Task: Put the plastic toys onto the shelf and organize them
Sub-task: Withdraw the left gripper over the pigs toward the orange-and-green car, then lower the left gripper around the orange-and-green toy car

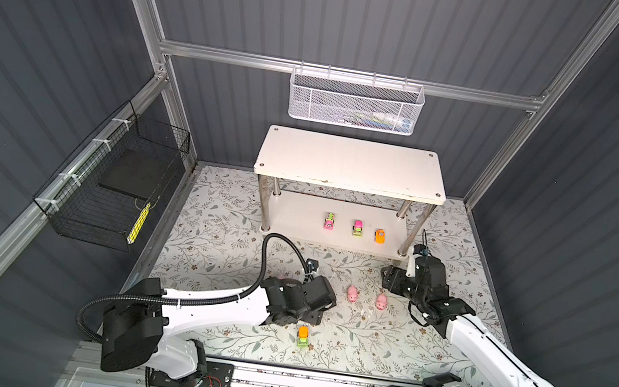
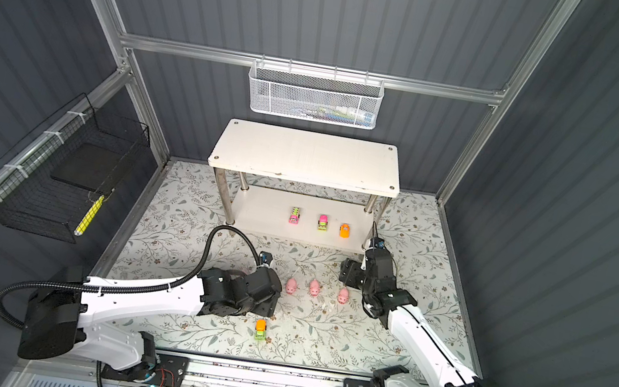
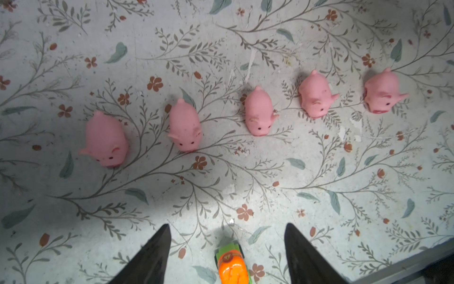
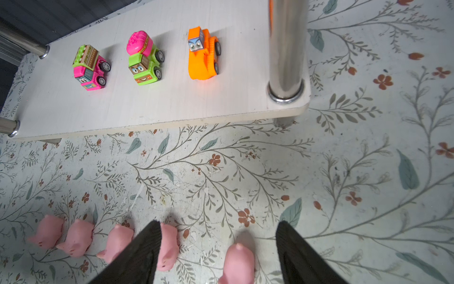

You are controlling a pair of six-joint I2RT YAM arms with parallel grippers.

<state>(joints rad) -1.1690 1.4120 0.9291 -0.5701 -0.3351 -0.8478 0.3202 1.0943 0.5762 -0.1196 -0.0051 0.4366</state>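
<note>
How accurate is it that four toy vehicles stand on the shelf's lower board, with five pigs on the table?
Only three stand on the lower board: pink vehicle, green vehicle, orange vehicle. The fourth vehicle sits on the table, as both top views show.

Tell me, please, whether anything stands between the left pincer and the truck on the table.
Nothing visible does. In the left wrist view the left pincer is open, and the truck sits on the table within the gap between its fingers, untouched. The pigs stand in a row farther off.
</note>
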